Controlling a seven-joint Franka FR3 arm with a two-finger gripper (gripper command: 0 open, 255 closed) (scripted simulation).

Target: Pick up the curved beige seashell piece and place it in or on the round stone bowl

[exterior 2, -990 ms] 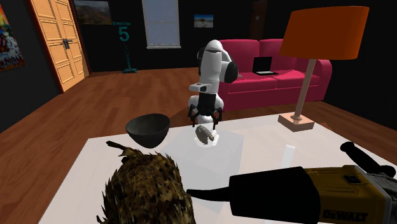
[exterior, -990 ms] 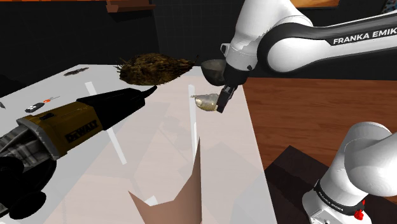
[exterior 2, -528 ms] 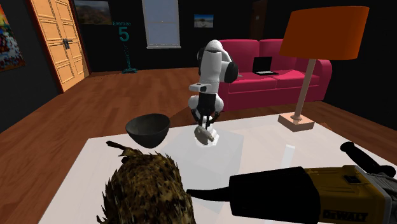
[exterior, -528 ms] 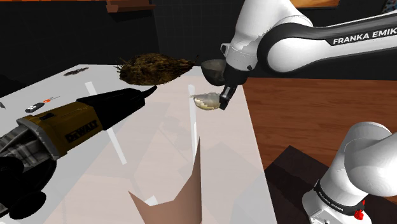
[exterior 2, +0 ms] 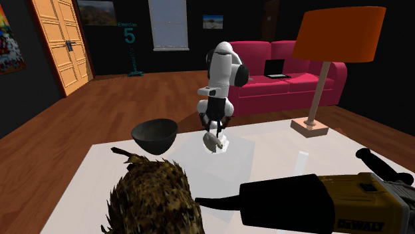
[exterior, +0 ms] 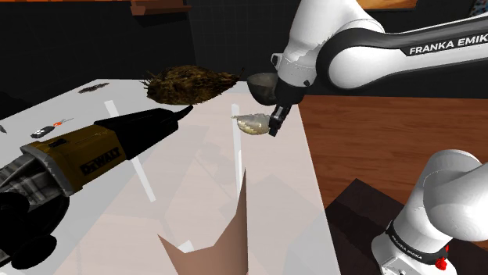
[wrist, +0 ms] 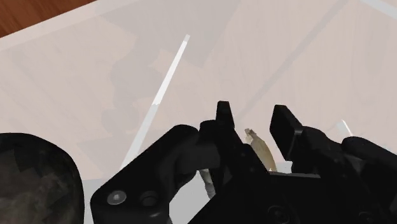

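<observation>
Seashell piece [exterior: 250, 123], beige and curved, lies between my gripper's [exterior: 274, 125] still-parted fingers, resting on the pale desk [exterior: 188, 180]. Close beside the gripper, the dark round bowl [exterior: 261, 84] stands on the desk, not touching either.

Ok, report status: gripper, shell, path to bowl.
Gripper still partly open around seashell, low over table. Dark bowl close beside it, upright. Nothing between them.
</observation>
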